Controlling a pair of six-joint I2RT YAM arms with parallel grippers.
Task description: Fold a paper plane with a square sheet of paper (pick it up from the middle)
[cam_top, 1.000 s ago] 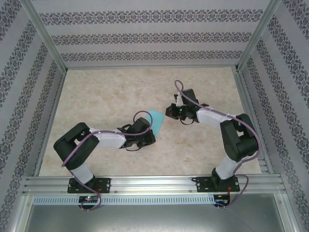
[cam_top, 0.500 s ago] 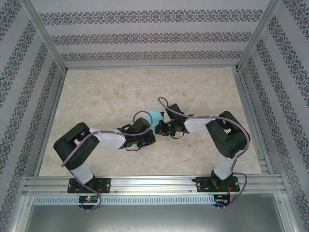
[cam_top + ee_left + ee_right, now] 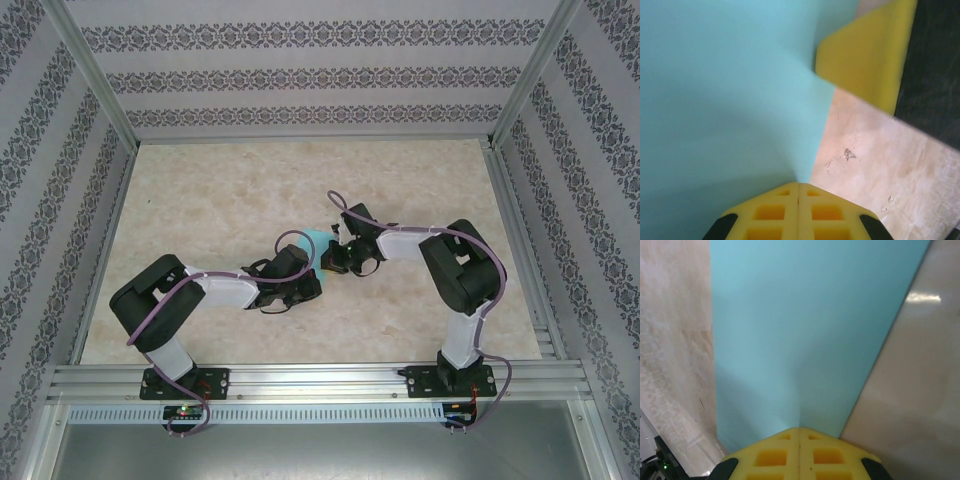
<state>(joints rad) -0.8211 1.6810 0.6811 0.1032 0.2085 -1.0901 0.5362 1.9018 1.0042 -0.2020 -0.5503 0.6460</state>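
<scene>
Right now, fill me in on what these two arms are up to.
Both arms reach to the middle of the table, handling a turquoise sheet of paper. The left gripper is shut on the sheet from one side and the right gripper is shut on it from the other, with their fingertips close together. How far the folding has got cannot be told from these views.

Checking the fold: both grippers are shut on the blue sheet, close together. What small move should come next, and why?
Probably slide the shut right gripper along the fold, away from the left gripper, to press the crease. Both are shut on the square sheet of paper, which lies flat on the table under them, folded with a straight edge.
</scene>
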